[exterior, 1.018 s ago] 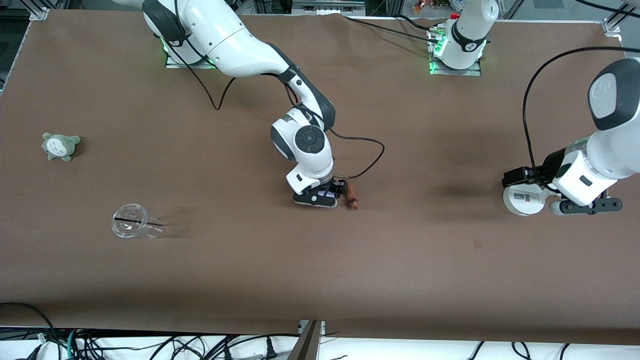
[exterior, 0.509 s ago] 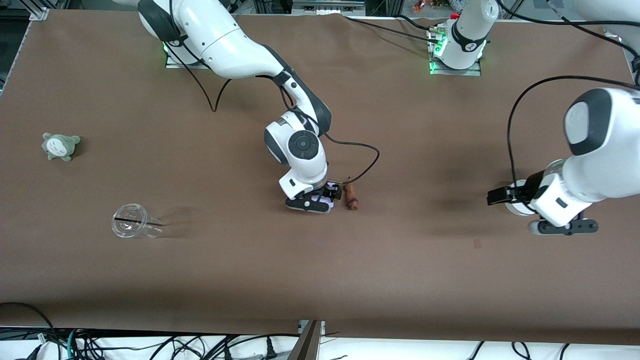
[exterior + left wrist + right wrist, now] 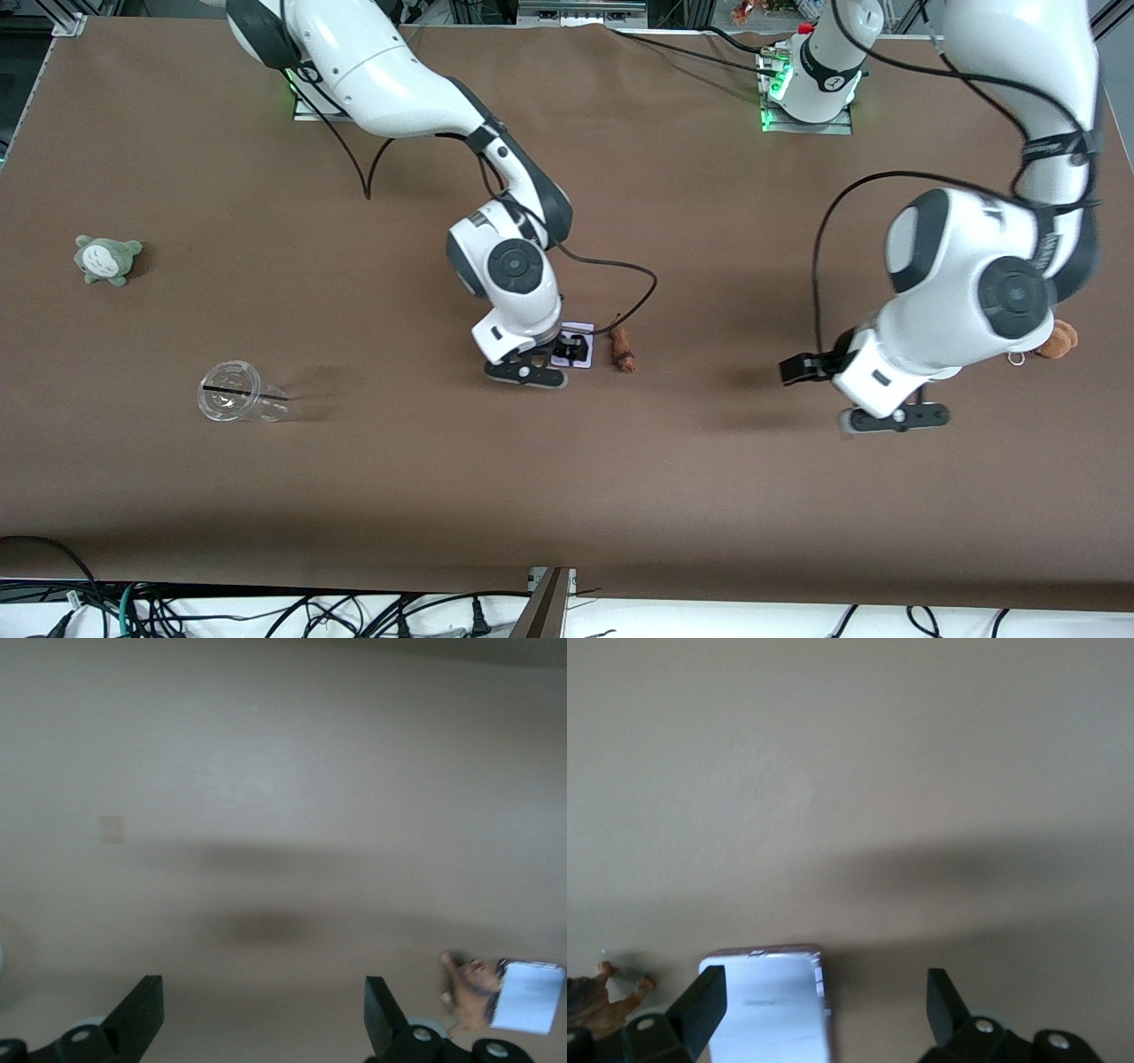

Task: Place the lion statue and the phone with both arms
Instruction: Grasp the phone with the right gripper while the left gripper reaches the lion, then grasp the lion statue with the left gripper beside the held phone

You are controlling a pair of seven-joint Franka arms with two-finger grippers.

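Phone (image 3: 574, 346) flat on counter (image 3: 354, 487) beside lion statue (image 3: 622, 349), right tool (image 3: 538, 366) spread open just above it, left tool (image 3: 893, 416) open, empty, over bare counter

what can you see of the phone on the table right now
The phone is a small flat rectangle with rounded corners, pale lavender-white, with a darker edge. It lies flat on the brown table near the middle, beside the lion statue with a small gap between them. The right gripper hangs just above it, fingers open, not gripping it. In the right wrist view its pale face shows between the fingers.
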